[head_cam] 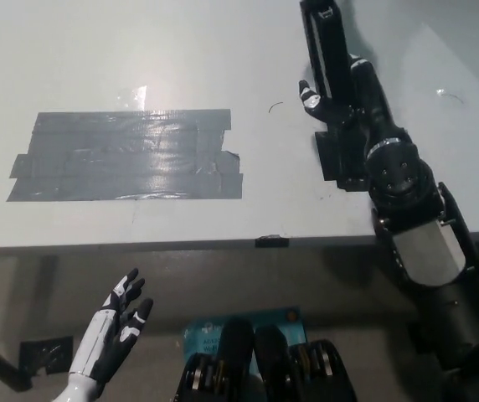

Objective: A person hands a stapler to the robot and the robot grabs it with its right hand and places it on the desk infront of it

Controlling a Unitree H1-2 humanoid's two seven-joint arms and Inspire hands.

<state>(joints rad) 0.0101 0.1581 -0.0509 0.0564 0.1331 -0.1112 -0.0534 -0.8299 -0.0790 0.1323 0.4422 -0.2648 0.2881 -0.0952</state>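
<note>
Stapler (325,50) (rigid, probably rather heavy) is clasped by right hand (340,105) fingers near its lower end; left hand (115,325) is spread.

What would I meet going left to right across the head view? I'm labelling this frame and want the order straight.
White left hand, resting open below the desk edge → grey tape patch on the desk → black stapler → black right hand shut on it.
</note>
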